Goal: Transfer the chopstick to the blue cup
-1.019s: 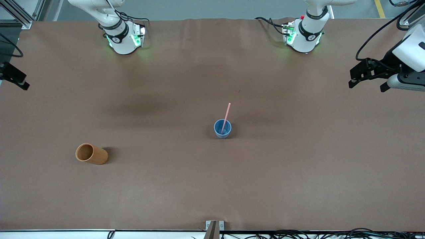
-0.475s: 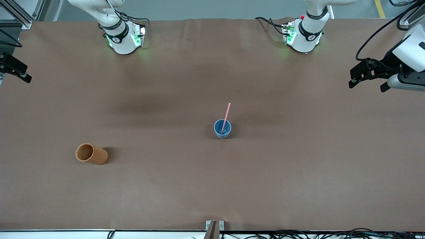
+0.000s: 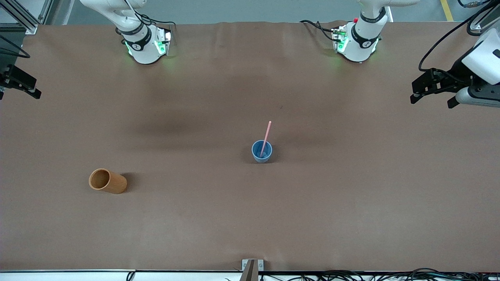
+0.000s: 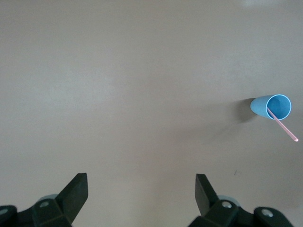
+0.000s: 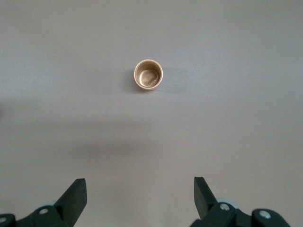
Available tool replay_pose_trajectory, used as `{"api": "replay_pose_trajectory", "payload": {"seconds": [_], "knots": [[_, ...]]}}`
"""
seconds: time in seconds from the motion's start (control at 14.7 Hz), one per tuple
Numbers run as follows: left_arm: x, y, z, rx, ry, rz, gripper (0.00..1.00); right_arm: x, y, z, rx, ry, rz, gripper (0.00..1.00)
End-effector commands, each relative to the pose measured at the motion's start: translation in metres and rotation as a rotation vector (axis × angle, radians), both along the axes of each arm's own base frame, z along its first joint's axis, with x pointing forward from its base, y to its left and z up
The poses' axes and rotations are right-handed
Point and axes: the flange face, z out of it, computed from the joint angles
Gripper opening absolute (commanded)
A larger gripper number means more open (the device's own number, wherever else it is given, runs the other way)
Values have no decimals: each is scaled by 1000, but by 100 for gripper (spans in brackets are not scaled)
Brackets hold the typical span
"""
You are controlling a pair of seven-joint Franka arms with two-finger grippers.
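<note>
The light-blue cup (image 3: 261, 151) stands upright near the middle of the table. The pale pink chopstick (image 3: 266, 136) stands in it, leaning on the rim with its upper half sticking out. Both also show in the left wrist view, the cup (image 4: 272, 106) and the chopstick (image 4: 284, 128). My left gripper (image 3: 416, 93) is open and empty, held high over the left arm's end of the table; it shows in its own wrist view (image 4: 141, 189). My right gripper (image 3: 19, 89) is open and empty, high over the right arm's end; it shows in its own wrist view (image 5: 140, 191).
An orange-brown cylindrical cup (image 3: 107, 181) stands toward the right arm's end, nearer to the front camera than the blue cup; it looks empty in the right wrist view (image 5: 148, 75). A small metal bracket (image 3: 252, 266) sits at the table's front edge.
The right gripper has drifted slightly toward the table's middle at the right arm's end. The left gripper, cups and chopstick have not moved.
</note>
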Motion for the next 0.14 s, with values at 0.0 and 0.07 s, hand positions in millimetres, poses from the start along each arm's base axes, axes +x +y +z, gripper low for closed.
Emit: {"api": "replay_pose_trajectory", "payload": {"seconds": [0.0,0.07], "knots": [[0,2,4,-1,3,4,100,0,-1,-2,1,9,11,100],[0,1,4,-2,4,2,100,0,-1,-3,1,10,8,100]]}}
